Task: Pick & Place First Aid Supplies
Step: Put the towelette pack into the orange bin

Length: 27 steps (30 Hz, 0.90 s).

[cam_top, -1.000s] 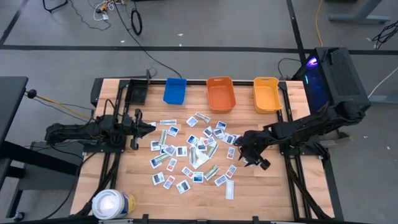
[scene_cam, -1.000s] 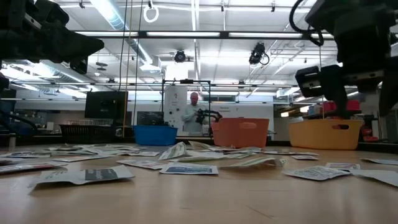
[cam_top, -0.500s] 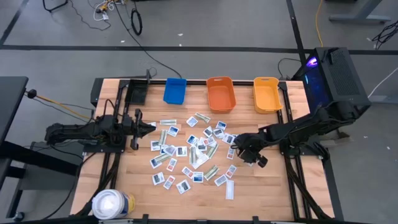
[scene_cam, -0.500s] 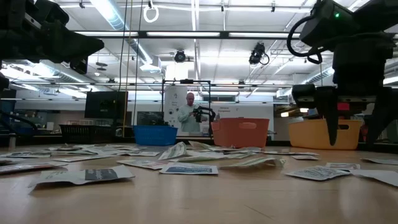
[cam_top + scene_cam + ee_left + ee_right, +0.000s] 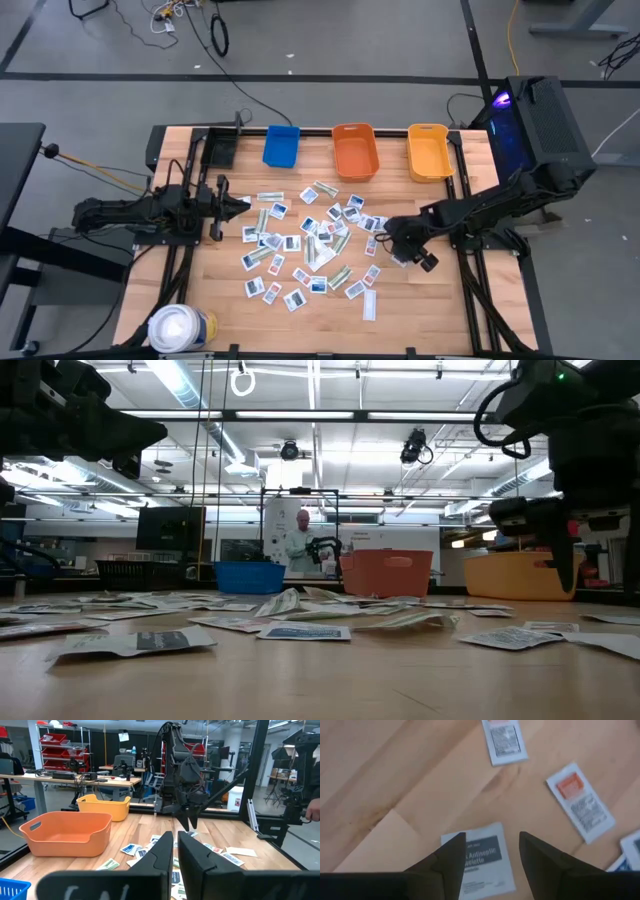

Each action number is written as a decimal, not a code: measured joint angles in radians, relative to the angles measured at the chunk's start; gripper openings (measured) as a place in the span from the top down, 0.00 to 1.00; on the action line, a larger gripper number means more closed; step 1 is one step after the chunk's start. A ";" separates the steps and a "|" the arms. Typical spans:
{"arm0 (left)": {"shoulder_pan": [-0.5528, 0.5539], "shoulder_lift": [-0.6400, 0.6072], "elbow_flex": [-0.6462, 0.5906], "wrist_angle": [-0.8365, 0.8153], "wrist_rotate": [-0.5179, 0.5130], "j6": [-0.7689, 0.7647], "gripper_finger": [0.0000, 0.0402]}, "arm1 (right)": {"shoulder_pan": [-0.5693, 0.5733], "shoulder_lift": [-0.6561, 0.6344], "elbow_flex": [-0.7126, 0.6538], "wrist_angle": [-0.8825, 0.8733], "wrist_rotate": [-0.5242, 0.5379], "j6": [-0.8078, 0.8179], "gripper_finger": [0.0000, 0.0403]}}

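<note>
My right claw (image 5: 487, 851) hangs fingers apart over a white packet (image 5: 482, 862) on the table (image 5: 380, 775); left claw (image 5: 175, 847) is pinched together.

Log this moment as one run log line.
right gripper open over Antiseptic packet | left gripper shut, waiting left side | bins empty-handed

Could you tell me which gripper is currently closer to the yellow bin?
The right. The right gripper hovers with open jaws over packets at the table's right side, a short way in front of the yellow bin. The left gripper waits shut across the table, in front and a little left of the blue bin.
</note>
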 joint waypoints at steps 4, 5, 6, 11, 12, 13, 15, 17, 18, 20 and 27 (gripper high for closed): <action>0.000 0.000 0.000 0.000 0.000 0.000 0.92 | 0.011 0.008 0.000 0.032 0.002 -0.042 0.53; 0.000 0.000 0.000 0.000 0.000 0.000 0.92 | 0.013 0.008 0.000 0.044 0.003 -0.052 0.53; 0.000 0.000 0.000 0.000 0.000 0.000 0.92 | 0.015 0.008 0.000 0.050 0.009 -0.060 0.53; 0.000 0.000 0.000 0.000 0.000 0.000 0.92 | 0.015 0.008 -0.025 0.102 0.037 -0.097 0.53; 0.000 0.000 0.000 0.000 0.000 0.000 0.92 | 0.015 0.008 -0.034 0.109 0.042 -0.106 0.53; 0.000 0.000 0.000 0.000 0.000 0.000 0.92 | 0.015 0.008 -0.039 0.113 0.046 -0.120 0.53; 0.000 0.000 0.000 0.000 0.000 0.000 0.92 | 0.015 0.008 -0.044 0.109 0.059 -0.150 0.53; 0.000 0.000 0.000 0.000 0.000 0.000 0.92 | 0.015 0.008 -0.044 0.105 0.070 -0.181 0.53; 0.000 0.000 0.000 0.000 0.000 0.000 0.92 | 0.015 0.008 -0.044 0.105 0.073 -0.195 0.53; 0.000 0.000 0.000 0.000 0.000 0.000 0.92 | 0.015 0.008 -0.044 0.104 0.073 -0.228 0.53; 0.000 0.000 0.000 0.000 0.000 0.000 0.92 | 0.015 0.008 -0.044 0.090 0.069 -0.291 0.53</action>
